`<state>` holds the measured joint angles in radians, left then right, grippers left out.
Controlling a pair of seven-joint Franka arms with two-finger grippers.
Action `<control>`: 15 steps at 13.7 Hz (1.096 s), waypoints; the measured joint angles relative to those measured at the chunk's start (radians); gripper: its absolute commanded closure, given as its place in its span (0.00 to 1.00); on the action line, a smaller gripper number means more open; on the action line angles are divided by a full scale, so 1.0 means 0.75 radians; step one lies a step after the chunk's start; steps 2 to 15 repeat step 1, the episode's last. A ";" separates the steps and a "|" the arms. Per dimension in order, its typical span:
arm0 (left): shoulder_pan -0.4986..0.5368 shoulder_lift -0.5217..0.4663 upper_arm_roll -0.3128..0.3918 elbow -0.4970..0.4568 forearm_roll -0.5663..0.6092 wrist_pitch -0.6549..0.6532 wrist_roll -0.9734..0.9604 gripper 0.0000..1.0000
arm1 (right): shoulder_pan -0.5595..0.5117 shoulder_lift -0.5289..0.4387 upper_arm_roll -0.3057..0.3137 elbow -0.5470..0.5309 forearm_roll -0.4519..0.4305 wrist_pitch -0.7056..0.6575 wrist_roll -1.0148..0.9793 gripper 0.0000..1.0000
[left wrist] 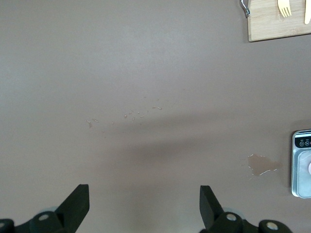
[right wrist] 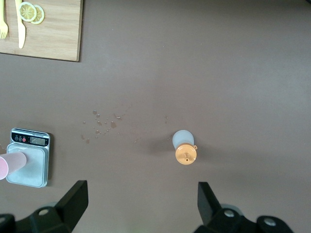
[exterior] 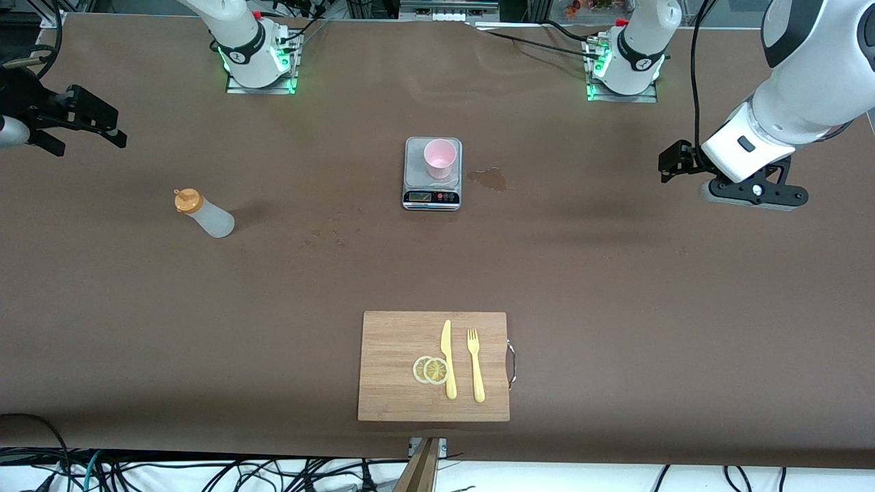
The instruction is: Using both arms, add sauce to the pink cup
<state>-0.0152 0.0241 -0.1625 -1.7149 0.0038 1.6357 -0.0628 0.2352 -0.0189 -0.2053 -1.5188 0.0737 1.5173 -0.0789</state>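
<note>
The sauce (exterior: 205, 215), a whitish squeeze bottle with an orange nozzle cap, stands upright on the brown desk (exterior: 615, 287) toward the right arm's end, well in from the edges; in the right wrist view it shows from above (right wrist: 184, 148). The pink cup (exterior: 439, 158) stands upright on a grey kitchen scale (exterior: 432, 195) around the middle of the desk, closer to the edge where the arm bases are mounted; the scale's display faces the front camera. Just beside the scale, toward the left arm's end, lies a small wet stain (exterior: 489, 179), also seen in the left wrist view (left wrist: 262, 164). A scatter of small droplets (exterior: 325, 239) marks the desk between the bottle and the scale, slightly nearer to the front camera.

Near the desk edge closest to the front camera lies a wooden cutting board (exterior: 396, 342) with a metal handle, carrying a yellow plastic knife (exterior: 448, 359), a yellow plastic fork (exterior: 475, 365) and two overlapping lemon slices (exterior: 431, 370) touching the knife.

The right end effector (exterior: 82, 126) hangs over the desk toward the right arm's end, its fingers (right wrist: 75, 204) spread wide and holding nothing, looking down on the bottle. The left end effector (exterior: 673, 164) hangs over bare desk toward the left arm's end, its fingers (left wrist: 77, 204) likewise spread wide and empty.
</note>
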 measured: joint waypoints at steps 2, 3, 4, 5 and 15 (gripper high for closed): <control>0.000 0.000 0.000 0.000 0.000 -0.001 0.000 0.00 | 0.000 0.000 -0.002 0.000 0.000 0.000 0.000 0.00; 0.000 0.000 0.000 0.000 0.000 -0.001 0.000 0.00 | 0.000 0.000 -0.002 0.000 0.000 0.000 0.000 0.00; 0.000 0.000 0.000 0.000 0.000 -0.001 0.000 0.00 | 0.000 0.000 -0.002 0.000 0.000 0.000 0.000 0.00; 0.000 0.000 0.000 0.000 0.000 -0.001 0.000 0.00 | 0.000 0.000 -0.002 0.000 0.000 0.000 0.000 0.00; 0.000 0.000 0.000 0.000 0.000 -0.001 0.000 0.00 | 0.000 0.000 -0.002 0.000 0.000 0.000 0.000 0.00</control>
